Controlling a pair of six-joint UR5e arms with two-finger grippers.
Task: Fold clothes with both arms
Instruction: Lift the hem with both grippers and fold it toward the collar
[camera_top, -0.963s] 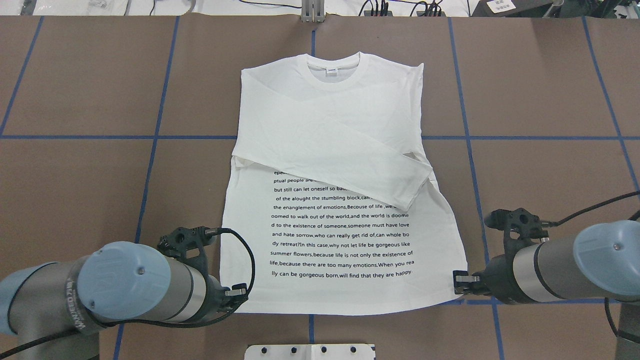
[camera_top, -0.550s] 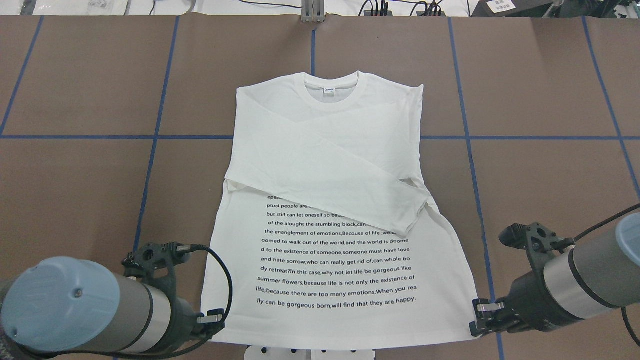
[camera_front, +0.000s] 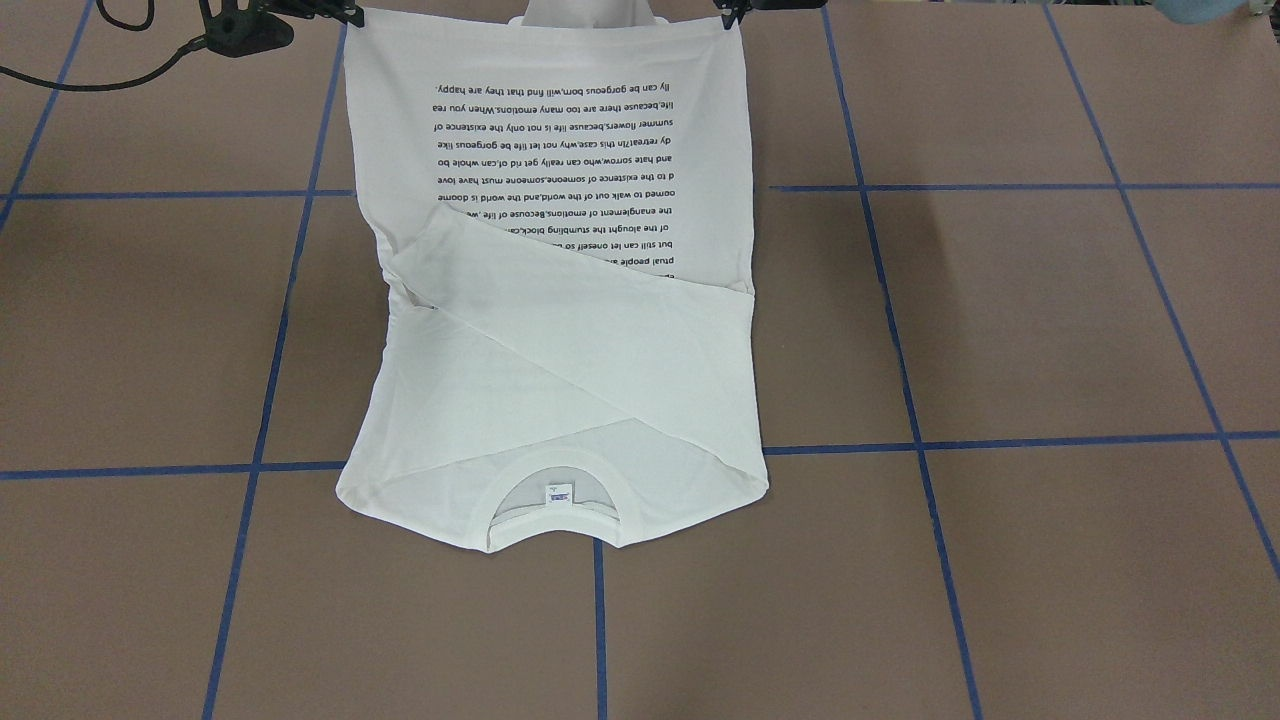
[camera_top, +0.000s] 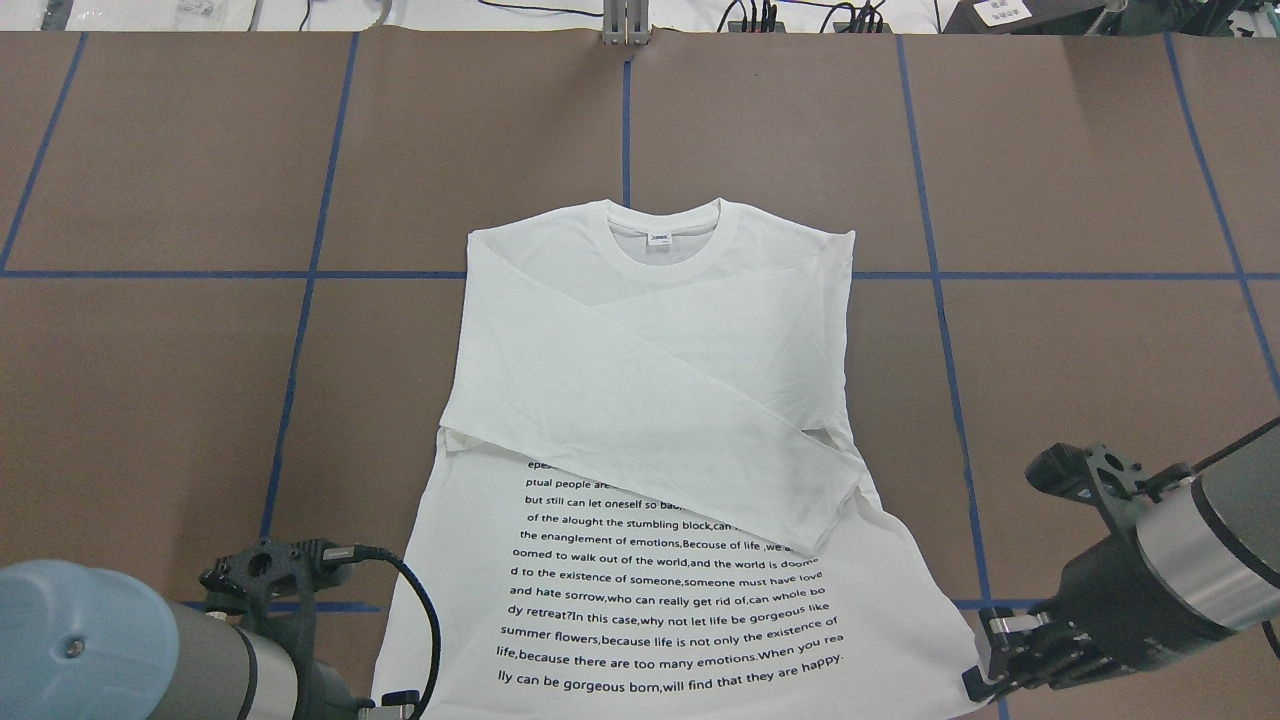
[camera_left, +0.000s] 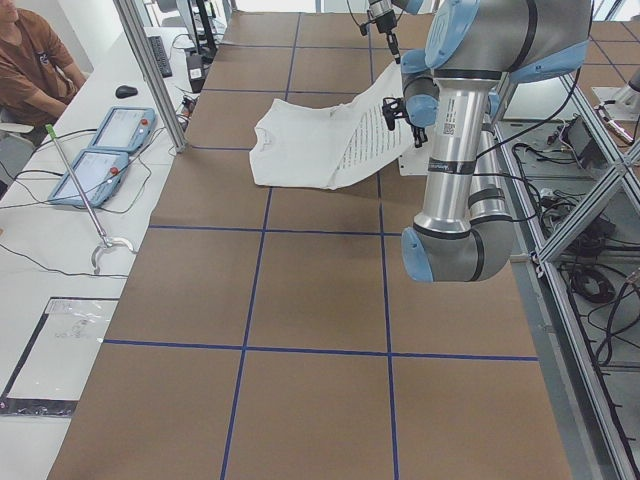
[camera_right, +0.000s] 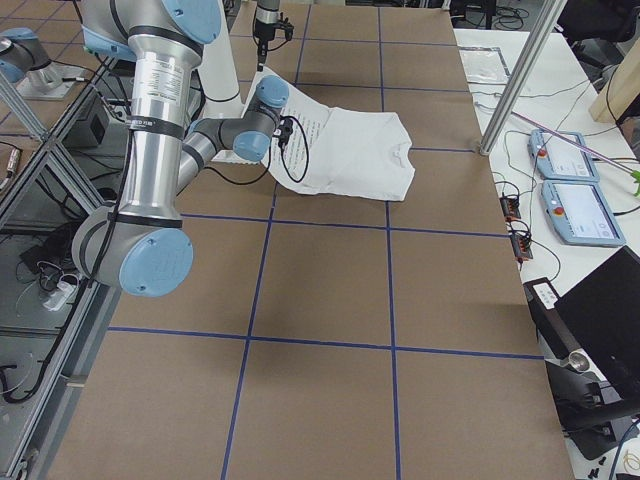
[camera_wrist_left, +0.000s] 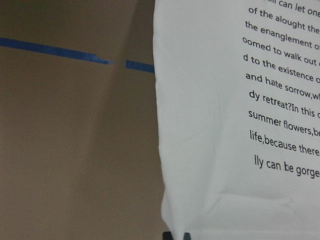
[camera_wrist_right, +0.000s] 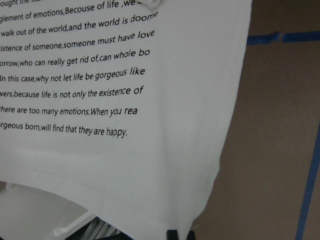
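Shirt (camera_top: 650, 380) matt white cloth; table (camera_top: 1100, 150) matt brown paper.

The left arm (camera_left: 455, 130) is built of silver-grey tubes joined by rounded light blue caps (camera_top: 85, 645), each marked with a small screw at its centre. A black band with pale lettering (camera_left: 447, 118) runs round the upright tube. The right arm (camera_right: 155, 130) is made alike. Each wrist is finished in black and fitted with a black bracket (camera_top: 265, 570) pierced by round holes, from which a black cable (camera_top: 432, 620) is looped. The right gripper (camera_top: 985, 680) is black, with silver plates at its fingers
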